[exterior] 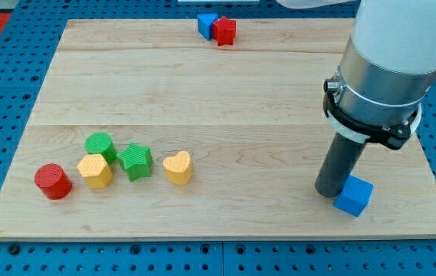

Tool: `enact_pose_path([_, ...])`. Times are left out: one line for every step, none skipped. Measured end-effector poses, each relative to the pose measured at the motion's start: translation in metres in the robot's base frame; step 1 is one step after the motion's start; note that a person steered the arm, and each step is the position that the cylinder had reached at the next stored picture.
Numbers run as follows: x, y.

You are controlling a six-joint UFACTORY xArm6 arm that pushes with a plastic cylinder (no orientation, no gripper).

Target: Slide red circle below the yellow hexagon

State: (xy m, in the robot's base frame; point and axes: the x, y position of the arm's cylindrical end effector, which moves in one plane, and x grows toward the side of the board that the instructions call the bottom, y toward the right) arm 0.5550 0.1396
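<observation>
The red circle (53, 181) lies near the board's lower left, just left of and slightly below the yellow hexagon (95, 170). They almost touch. My tip (331, 191) rests on the board far to the view's right, touching the left side of a blue cube (353, 196). The rod rises from it into the wide grey arm body (386, 61).
A green circle (99, 145) sits above the yellow hexagon, a green star (136, 161) to its right, then a yellow heart (178, 167). A blue block (206, 24) and a red block (224, 31) touch at the board's top edge. The wooden board (218, 92) lies on a blue pegboard.
</observation>
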Motion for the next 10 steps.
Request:
enact_pose_path([0.002,-0.030])
enact_pose_path([0.002,-0.096])
enact_pose_path([-0.033,-0.106])
enact_pose_path([-0.090,-0.134])
enact_pose_path([-0.123,-0.219])
enact_pose_path([-0.125,-0.316])
enact_pose_path([-0.108,-0.384])
enact_pose_path([-0.054,-0.403])
enact_pose_path([-0.027,-0.403])
enact_pose_path([-0.013,-0.398])
